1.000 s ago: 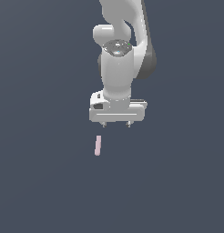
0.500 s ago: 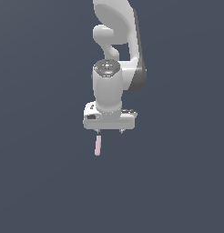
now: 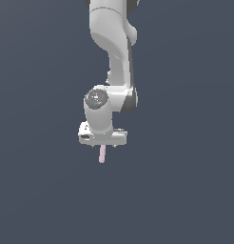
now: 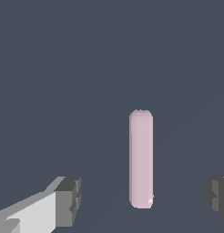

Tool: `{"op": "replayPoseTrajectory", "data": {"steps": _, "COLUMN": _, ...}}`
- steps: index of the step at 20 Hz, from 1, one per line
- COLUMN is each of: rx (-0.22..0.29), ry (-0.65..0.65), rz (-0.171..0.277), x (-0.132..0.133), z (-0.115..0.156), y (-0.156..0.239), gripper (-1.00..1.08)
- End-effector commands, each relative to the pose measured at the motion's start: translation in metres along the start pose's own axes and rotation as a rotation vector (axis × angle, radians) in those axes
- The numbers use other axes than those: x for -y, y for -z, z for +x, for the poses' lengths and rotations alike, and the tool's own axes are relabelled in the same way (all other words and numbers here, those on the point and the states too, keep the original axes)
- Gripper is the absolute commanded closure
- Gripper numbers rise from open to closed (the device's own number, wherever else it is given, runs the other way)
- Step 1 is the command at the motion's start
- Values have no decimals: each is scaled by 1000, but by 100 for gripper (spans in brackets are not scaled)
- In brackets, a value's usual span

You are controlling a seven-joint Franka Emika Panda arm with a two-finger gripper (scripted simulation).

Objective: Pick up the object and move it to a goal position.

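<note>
The object is a thin pale pink stick (image 3: 102,155) lying on the dark grey floor; its lower part pokes out from under the white hand in the exterior view. In the wrist view the whole stick (image 4: 141,158) shows, lengthwise between the two dark fingertips (image 4: 68,201), touching neither. My gripper (image 4: 143,200) is open and wide, hovering right above the stick's near end. In the exterior view the gripper (image 3: 103,143) fingertips just show below the hand body.
Only the flat dark grey floor (image 3: 185,190) surrounds the stick. The white arm (image 3: 112,57) rises above the hand toward the top of the exterior view. No goal marker shows.
The hand has come down and shifted toward the exterior view's left, from above and beside the stick to right over its upper end. The stick has not moved.
</note>
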State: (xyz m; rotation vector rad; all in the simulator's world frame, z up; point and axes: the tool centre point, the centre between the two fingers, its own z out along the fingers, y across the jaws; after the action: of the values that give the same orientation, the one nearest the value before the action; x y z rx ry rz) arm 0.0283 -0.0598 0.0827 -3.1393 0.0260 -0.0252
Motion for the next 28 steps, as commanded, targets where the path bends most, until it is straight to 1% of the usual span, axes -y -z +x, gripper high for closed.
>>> {"op": "replayPoseTrajectory", "data": {"steps": 1, "rx": 8, "ry": 0, "rz": -1, "x": -8, "z": -2, "y": -13, "gripper": -92}}
{"op": "replayPoseTrajectory", "data": {"steps": 5, "rx": 15, "ry": 0, "rz": -2, "x": -14, "z": -4, "y": -23, "gripper": -92}}
{"op": "replayPoseTrajectory", "data": {"steps": 12, "rx": 16, "ry": -1, "rz": -2, "x": -15, "z": -4, "y": -29, "gripper": -92}}
{"op": "replayPoseTrajectory", "data": {"steps": 21, "rx": 16, "ry": -1, "rz": -2, "x": -15, "z": -6, "y": -69, "gripper": -92}}
{"op": "replayPoseTrajectory", "data": {"steps": 26, "rx": 16, "ry": -1, "rz": -2, "x": -15, "z": -5, "y": -75, "gripper": -92}}
{"op": "replayPoseTrajectory", "data": {"steps": 27, "rx": 16, "ry": -1, "rz": -2, "x": -15, "z": -5, "y": -75, "gripper": 108}}
{"op": "replayPoseTrajectory", "data": {"steps": 28, "rx": 16, "ry": -1, "rz": -2, "x": -15, "z": -5, "y": -75, "gripper": 108}}
